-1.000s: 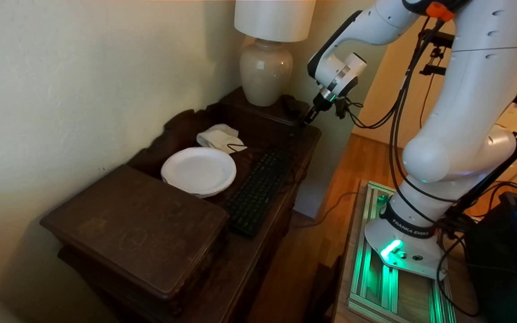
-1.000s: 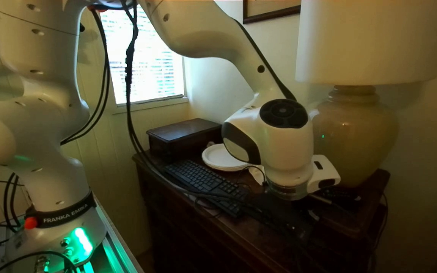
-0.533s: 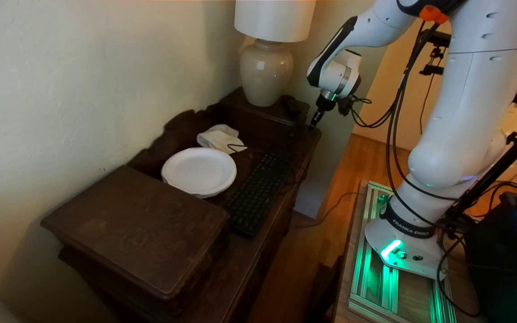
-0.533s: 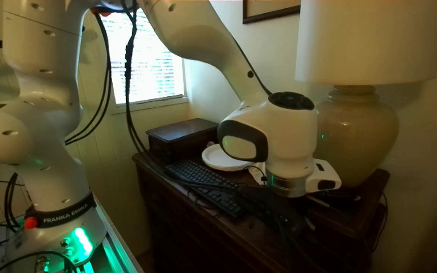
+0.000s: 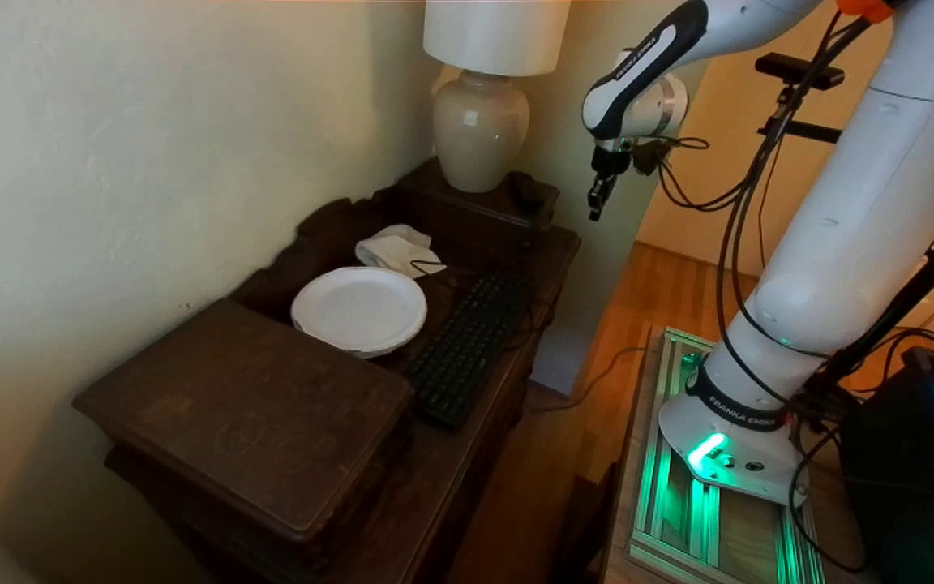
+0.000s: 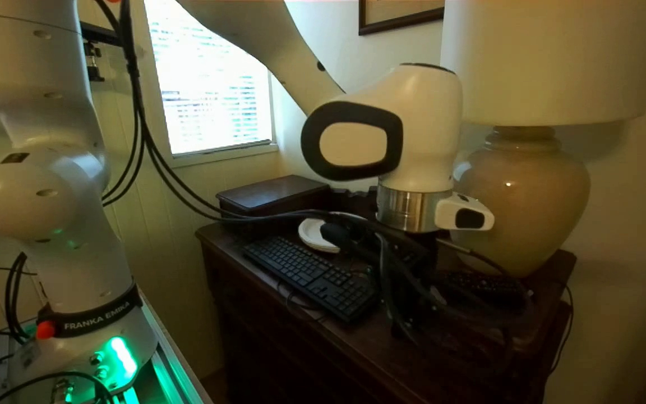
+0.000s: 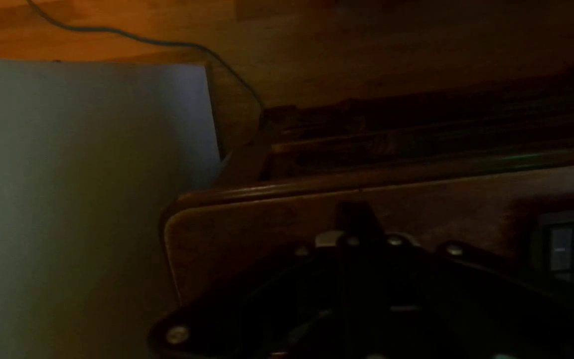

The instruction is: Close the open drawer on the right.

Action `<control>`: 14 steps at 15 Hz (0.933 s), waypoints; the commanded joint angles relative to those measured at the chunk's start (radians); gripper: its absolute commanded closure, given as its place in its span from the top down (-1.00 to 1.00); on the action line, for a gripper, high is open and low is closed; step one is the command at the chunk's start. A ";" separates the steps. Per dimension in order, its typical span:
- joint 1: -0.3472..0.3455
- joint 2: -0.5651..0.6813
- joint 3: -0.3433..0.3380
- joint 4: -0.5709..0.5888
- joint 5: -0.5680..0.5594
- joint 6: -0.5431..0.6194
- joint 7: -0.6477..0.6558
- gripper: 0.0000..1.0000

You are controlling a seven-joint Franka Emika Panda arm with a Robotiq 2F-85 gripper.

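Observation:
A small dark-brown wooden box stands under the lamp at the right end of the dresser; it also shows in an exterior view. Its front is dark, and no open drawer or pale drawer inside shows in any view; the drawer's outline cannot be made out. My gripper is in the air to the right of this box, apart from it, pointing down. In the wrist view my gripper has its fingers together with nothing between them, above the dresser top's front corner. In an exterior view its fingers are lost among dark cables.
A black keyboard lies along the dresser's front edge. White plates and a white cloth lie behind it. A lamp stands on the right box. A second box stands left. Cables hang from the arm.
My gripper has moved away from the box under the lamp, towards the dresser's front and then upward. The arm's wrist has risen and straightened to point down. The objects on the dresser have not moved.

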 commanded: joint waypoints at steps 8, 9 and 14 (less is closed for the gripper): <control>-0.002 -0.548 0.245 -0.003 -0.128 -0.635 0.481 0.49; 0.002 -0.580 0.272 -0.002 -0.130 -0.659 0.520 0.61; 0.033 -0.629 0.336 0.014 -0.118 -0.712 0.604 0.81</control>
